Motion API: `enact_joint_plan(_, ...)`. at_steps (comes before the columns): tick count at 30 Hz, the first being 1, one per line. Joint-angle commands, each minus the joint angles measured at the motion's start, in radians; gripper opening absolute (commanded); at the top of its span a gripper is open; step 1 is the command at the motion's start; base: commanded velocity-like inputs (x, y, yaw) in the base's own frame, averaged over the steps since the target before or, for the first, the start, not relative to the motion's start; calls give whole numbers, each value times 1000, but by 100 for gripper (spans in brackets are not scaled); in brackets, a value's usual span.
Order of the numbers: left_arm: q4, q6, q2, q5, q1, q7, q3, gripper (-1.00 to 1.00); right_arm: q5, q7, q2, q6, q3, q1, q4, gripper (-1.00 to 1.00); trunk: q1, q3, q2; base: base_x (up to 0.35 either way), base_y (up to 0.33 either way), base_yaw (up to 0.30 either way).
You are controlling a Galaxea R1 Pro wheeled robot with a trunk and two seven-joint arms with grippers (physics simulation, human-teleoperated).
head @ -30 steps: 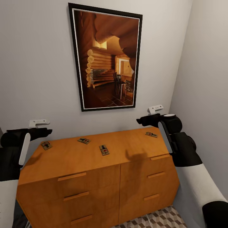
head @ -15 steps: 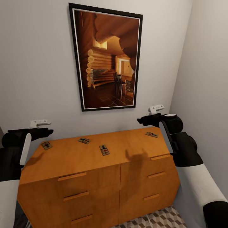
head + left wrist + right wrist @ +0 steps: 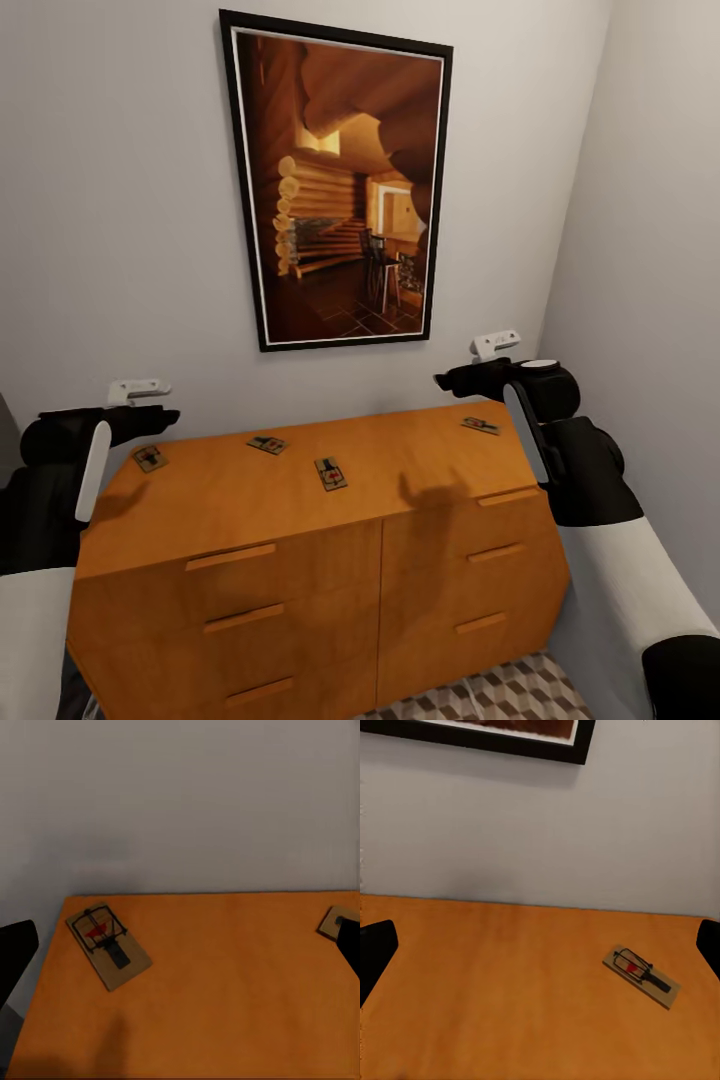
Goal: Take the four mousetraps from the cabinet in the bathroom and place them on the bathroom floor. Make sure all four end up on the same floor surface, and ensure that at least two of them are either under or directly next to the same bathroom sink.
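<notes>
Four mousetraps lie on the flat top of the orange-brown cabinet point(image 3: 300, 560): one at the far left point(image 3: 150, 458), two near the middle point(image 3: 267, 443) point(image 3: 330, 473), one at the far right point(image 3: 480, 425). My left gripper point(image 3: 160, 418) hovers open well above and short of the far-left mousetrap point(image 3: 109, 949), its fingertips wide apart. Beside the far-right mousetrap point(image 3: 643, 975), my right gripper point(image 3: 450, 380) hangs open above the cabinet's right end. A strip of the bathroom floor point(image 3: 490, 695) shows below the cabinet. The sink is out of view.
A black-framed picture of a log cabin point(image 3: 340, 190) hangs on the grey wall behind the cabinet. A side wall point(image 3: 650, 250) closes in on the right, close to my right arm. The cabinet has several drawers with wooden bar handles point(image 3: 230, 556).
My left gripper has slid a little to the right, toward the far-left mousetrap. The right gripper and the mousetraps have stayed put.
</notes>
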Motion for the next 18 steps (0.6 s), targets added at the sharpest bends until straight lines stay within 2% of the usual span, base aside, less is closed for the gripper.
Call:
enact_joint_plan(1,0,4,-3,2,-1,-2,1,100,1,3,-1,4,1,-1,-1,100,0,-1,-1,0,0,132)
enact_joint_plan(8,2,4,-12,2,-1,-2,1,100,2,3,-1,4,2,-1,1,100,0,-1,-1,0,0,209)
enact_joint_plan(18,4,4,-14,1,-1,-1,1,100,2,3,1,4,3,-1,1,100,0,-1,-1,0,0,267)
